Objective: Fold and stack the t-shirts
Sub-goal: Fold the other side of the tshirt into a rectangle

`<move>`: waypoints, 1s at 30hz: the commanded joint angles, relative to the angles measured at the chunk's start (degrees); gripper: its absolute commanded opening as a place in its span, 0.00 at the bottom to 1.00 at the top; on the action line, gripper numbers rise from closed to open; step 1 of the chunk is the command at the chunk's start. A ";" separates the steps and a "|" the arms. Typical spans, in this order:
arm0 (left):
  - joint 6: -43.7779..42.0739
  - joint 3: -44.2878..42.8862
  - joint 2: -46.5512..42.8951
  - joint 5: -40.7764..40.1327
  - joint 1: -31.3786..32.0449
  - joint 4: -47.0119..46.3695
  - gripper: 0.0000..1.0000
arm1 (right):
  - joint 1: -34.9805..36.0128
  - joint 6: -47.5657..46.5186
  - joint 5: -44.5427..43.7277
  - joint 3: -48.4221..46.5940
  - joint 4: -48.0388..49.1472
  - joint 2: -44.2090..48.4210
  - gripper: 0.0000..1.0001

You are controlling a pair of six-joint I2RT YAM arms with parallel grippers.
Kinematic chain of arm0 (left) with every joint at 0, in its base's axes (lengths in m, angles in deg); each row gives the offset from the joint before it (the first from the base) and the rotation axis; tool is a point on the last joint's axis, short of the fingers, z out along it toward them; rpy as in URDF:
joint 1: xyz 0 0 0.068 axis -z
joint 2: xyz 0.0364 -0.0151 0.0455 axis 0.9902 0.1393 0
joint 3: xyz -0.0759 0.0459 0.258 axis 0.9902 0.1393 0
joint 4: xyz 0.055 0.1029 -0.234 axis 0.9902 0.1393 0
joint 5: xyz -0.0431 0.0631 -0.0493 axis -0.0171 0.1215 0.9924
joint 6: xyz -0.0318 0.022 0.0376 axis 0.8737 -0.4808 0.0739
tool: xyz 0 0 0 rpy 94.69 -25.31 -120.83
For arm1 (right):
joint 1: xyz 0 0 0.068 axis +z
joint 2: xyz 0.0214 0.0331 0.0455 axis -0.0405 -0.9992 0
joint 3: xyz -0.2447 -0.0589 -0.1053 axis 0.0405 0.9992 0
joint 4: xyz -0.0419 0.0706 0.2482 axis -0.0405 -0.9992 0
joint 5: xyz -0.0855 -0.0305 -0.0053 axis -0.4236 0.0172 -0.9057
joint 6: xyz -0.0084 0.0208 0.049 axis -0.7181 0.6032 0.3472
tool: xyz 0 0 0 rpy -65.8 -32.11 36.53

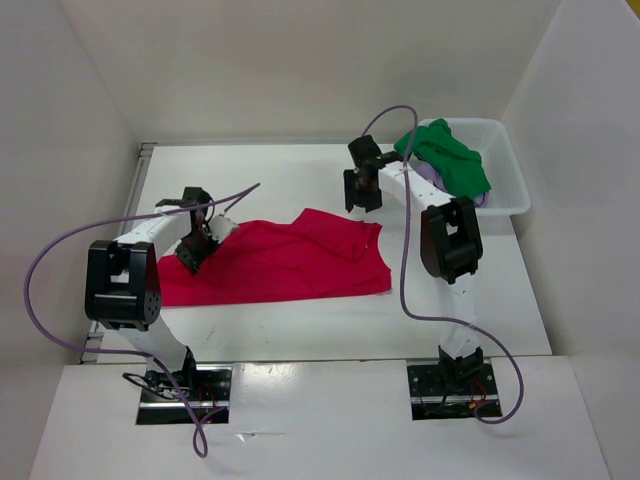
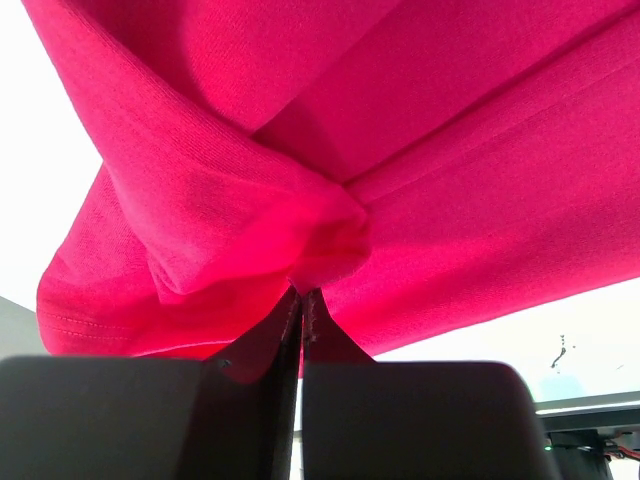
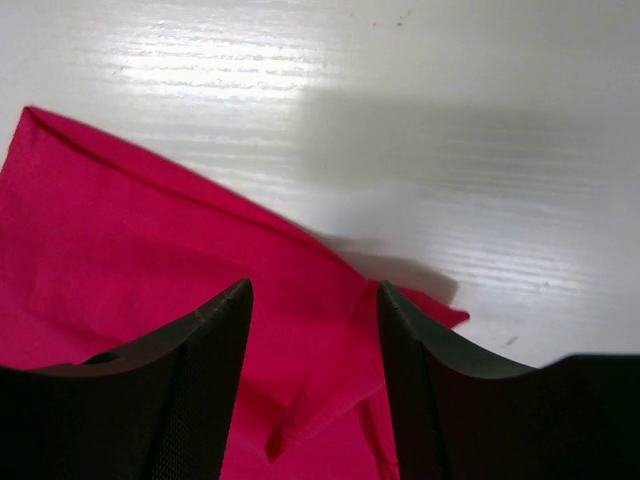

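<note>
Red shirt [image 1: 290,262] lies spread out left of the basket [image 1: 512,175], long axis running toward it, folding barely begun by my reckoning. Left claw [image 2: 301,300] pinches a bunch of cloth at the end far from the basket. The right claw [image 3: 313,300] hangs spread and empty over the near corner, and should next drop and nip it.

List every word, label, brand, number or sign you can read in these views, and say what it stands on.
None. No readable text shows in any view: the red t-shirt, the green t-shirt, the white basket and the table are all plain, with no print or label visible.
</note>
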 commanded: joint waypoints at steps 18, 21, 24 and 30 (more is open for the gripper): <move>0.16 0.78 0.48 -0.15 -0.18 0.17 0.00 | -1.37 -0.65 1.11 -2.16 -1.84 -5.00 0.29; 0.16 0.78 0.48 -0.15 -0.18 0.17 0.00 | -1.37 -0.65 1.11 -2.16 -1.32 -4.47 0.20; 0.16 0.78 0.48 -0.15 -0.18 0.17 0.00 | -1.37 -0.65 1.11 -2.16 -1.32 -3.94 0.11; 0.69 0.78 0.48 -1.73 -0.18 -0.53 0.00 | -1.37 -0.65 1.64 -2.86 -1.32 -3.33 0.00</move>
